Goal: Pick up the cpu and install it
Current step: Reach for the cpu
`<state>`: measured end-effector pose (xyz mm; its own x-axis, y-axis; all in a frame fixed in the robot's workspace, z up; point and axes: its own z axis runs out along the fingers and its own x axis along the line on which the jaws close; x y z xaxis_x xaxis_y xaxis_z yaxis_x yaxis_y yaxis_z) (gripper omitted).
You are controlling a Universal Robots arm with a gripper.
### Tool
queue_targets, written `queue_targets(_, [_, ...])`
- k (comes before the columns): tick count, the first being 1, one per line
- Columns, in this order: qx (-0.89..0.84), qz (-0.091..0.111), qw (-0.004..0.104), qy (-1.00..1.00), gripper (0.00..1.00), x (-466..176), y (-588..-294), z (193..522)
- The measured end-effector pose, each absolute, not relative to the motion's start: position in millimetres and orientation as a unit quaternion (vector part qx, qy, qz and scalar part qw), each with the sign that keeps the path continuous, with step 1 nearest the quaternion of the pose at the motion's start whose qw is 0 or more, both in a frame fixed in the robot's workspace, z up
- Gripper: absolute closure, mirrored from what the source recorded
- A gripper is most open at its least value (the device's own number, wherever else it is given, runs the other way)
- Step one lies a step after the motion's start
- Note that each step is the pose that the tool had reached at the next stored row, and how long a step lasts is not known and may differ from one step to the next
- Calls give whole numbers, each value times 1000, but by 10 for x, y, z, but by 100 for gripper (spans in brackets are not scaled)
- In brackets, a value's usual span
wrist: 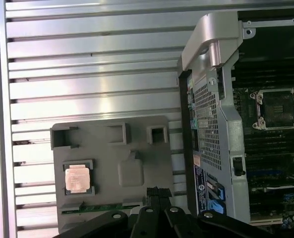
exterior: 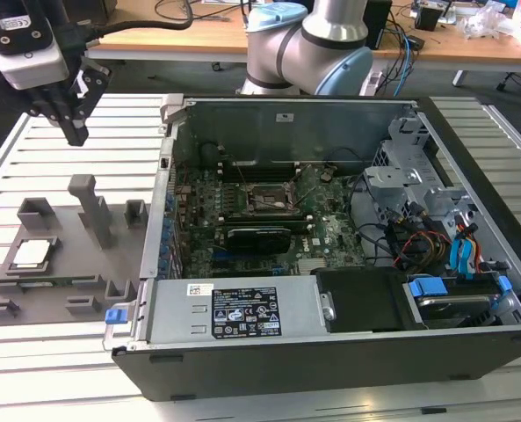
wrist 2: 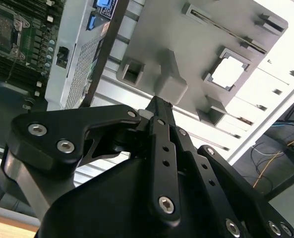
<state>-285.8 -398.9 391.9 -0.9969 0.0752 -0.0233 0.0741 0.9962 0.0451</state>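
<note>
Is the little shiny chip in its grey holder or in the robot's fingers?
In the holder. The cpu lies flat in the grey fixture's square pocket; the gripper hangs apart from it.

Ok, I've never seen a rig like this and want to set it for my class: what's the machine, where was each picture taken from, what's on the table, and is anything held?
The machine is a robot arm with a gripper, a two-fingered claw. The exterior view comes from a camera standing off the arm; both wrist views come from cameras riding on the arm. On the slatted metal table lie a grey fixture plate and an open computer case. The cpu, a silvery square chip, sits in a pocket of the plate. The gripper hangs above the table by the plate, shut and holding nothing. The socket in the case looks empty.
</note>
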Motion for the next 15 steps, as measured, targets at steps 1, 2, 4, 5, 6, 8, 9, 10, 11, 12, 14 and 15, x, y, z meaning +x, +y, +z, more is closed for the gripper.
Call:
queue_targets(1, [37,22,12,999,89,-2868,-3988,3919])
queue_targets(2, [37,22,13,999,89,-2879,-3989,3919])
queue_targets(4, [37,22,12,999,89,-2922,-3988,3918])
queue_targets(5, [37,22,12,999,89,-2941,-3989,3918])
queue_targets(6, [37,22,12,999,89,-2960,-3988,3918])
queue_targets(8, [37,22,13,999,89,-2989,-3988,3917])
queue_targets(9, [37,22,12,999,89,-3001,-3988,3916])
queue_targets(10, [37,22,12,999,89,-3019,-3988,3916])
queue_targets(11, [37,22,12,999,89,-3044,-3988,3915])
queue_targets(12, [37,22,13,999,89,-3061,-3988,3915])
queue_targets(14, [37,22,13,999,89,-3103,-3988,3913])
queue_targets(15, [37,22,12,999,89,-3117,-3988,3913])
